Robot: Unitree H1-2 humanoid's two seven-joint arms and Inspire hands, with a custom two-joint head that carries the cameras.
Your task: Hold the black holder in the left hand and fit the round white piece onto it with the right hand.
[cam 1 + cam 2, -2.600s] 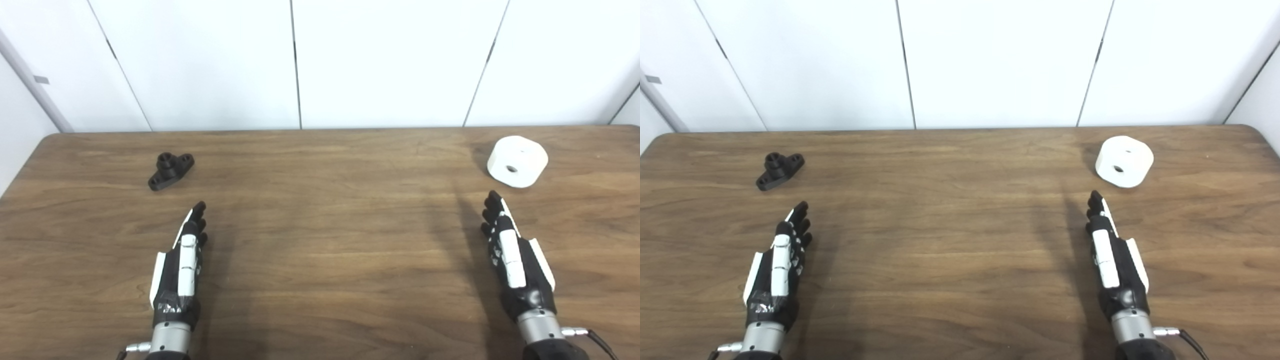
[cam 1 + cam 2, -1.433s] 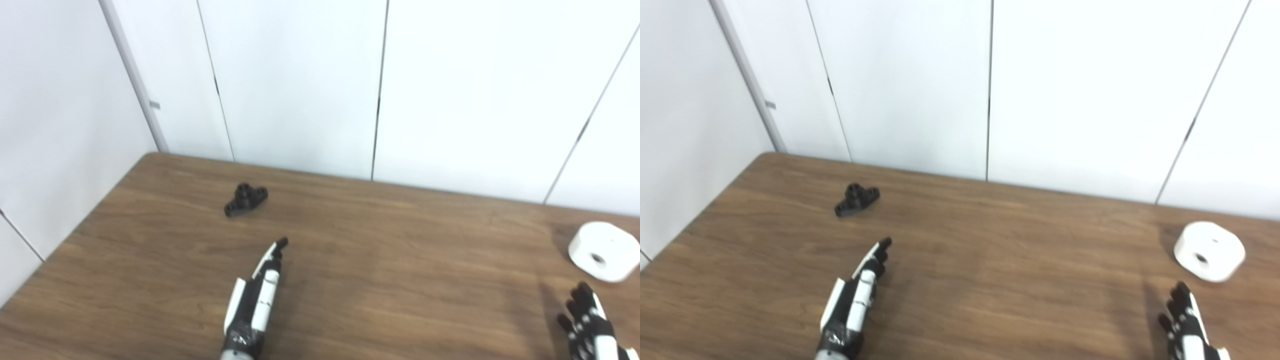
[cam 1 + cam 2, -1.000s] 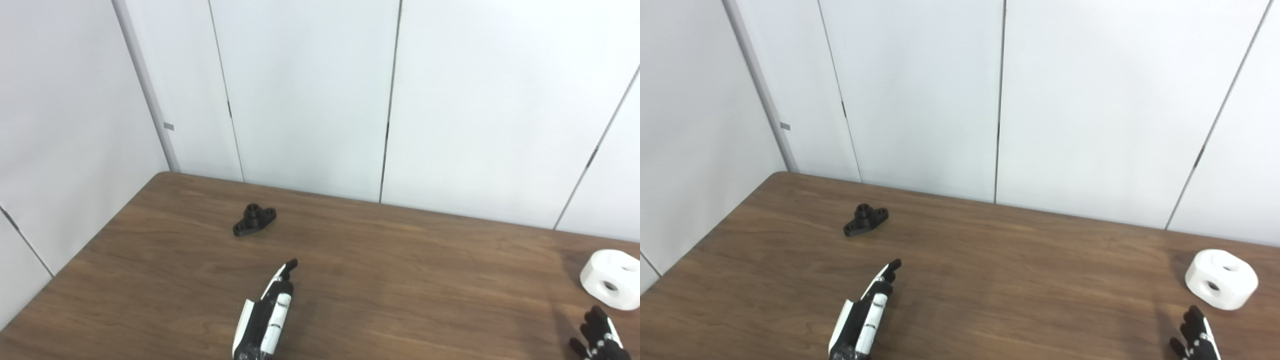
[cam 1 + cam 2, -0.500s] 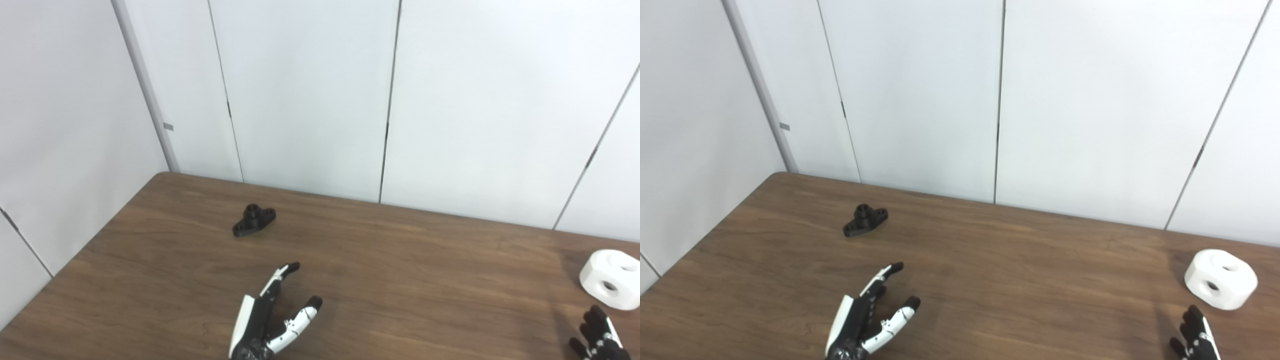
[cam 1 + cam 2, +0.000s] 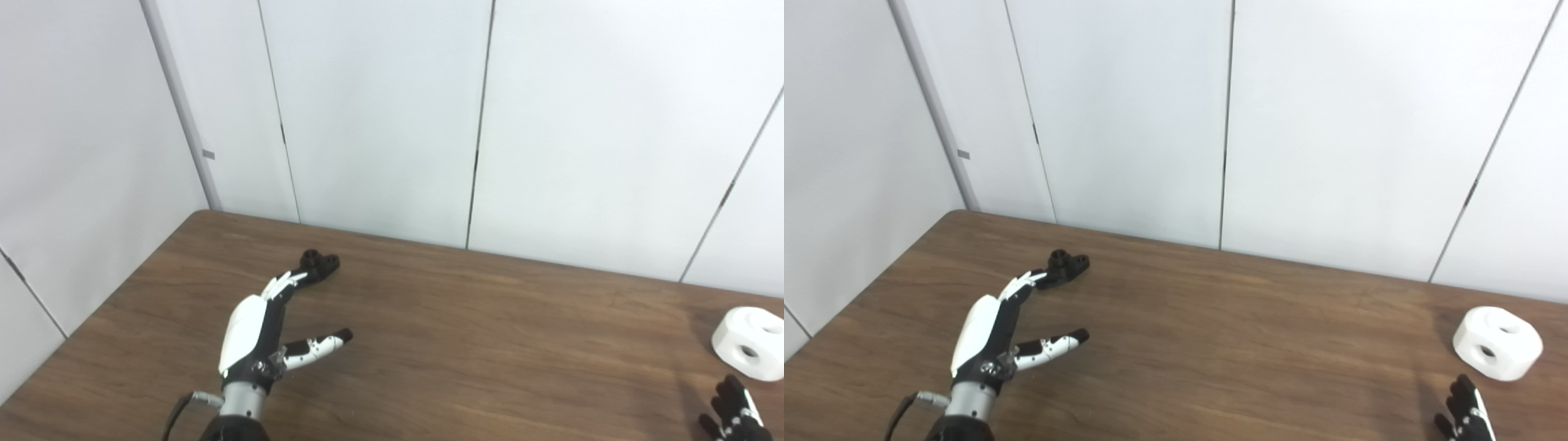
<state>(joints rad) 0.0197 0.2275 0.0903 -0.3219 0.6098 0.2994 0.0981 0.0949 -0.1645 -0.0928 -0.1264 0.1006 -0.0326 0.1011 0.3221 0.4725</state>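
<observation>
Black and small, the holder (image 5: 1064, 267) lies on the brown table (image 5: 1249, 343), far back on my left side, close to the wall (image 5: 1127, 122). Its long way runs slanted, from near-left to far-right, with a little round post standing up in its middle. My left hand (image 5: 995, 334) is right by it. My fingertips (image 5: 1026, 280) reach to its near end, and from here I cannot tell if they touch it yet. My fingers are spread wide, my thumb sticks out to the side, and I hold nothing. I think I have to go a bit more forward and to the left, then close around the post.

Far away on the other side sits the round white piece (image 5: 1497, 342). It rests on the table with its holes showing. My right hand (image 5: 1467, 416) waits just in front of it at the bottom edge. Only its dark fingertips show, so I cannot tell if it is open or closed.
</observation>
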